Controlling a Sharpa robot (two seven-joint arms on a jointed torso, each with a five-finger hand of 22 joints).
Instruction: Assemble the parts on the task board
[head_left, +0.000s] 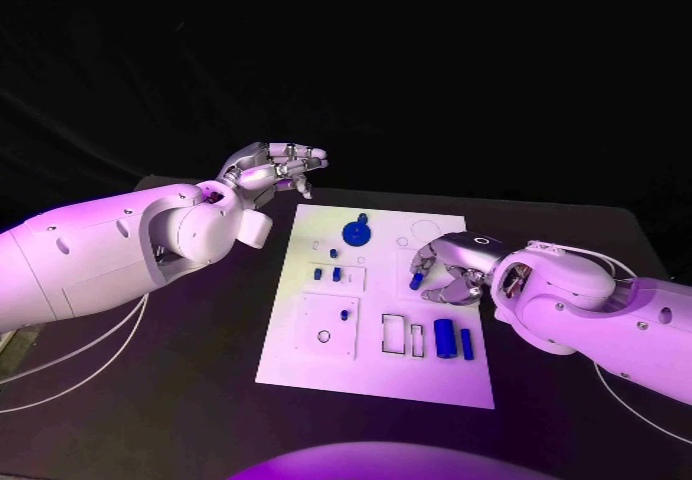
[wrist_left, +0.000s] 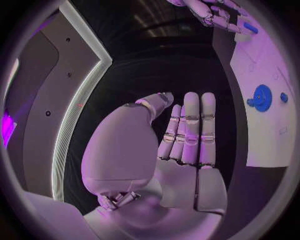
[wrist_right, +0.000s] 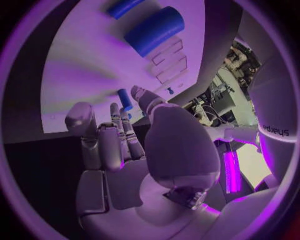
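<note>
Between the two hands: the white task board lies flat on the black bench.
Right hand: the right hand hangs over the board's edge on its own side and reaches, still open, toward a small blue peg below its fingertips; in the right wrist view the peg stands up between thumb and fingers, on the board.
Left hand: the left hand is raised beyond the board's far corner on its side, apart from the board, holding nothing; in the left wrist view its fingers lie straight and close together, the thumb off to one side.
Near the right hand: two blue bars, a wide one and a thin one, lie side by side on the board, toward the robot from that hand.
Nearer the left hand: a round blue disc sits on the board's far part.
Mid-board: two small blue pieces sit between the hands.
</note>
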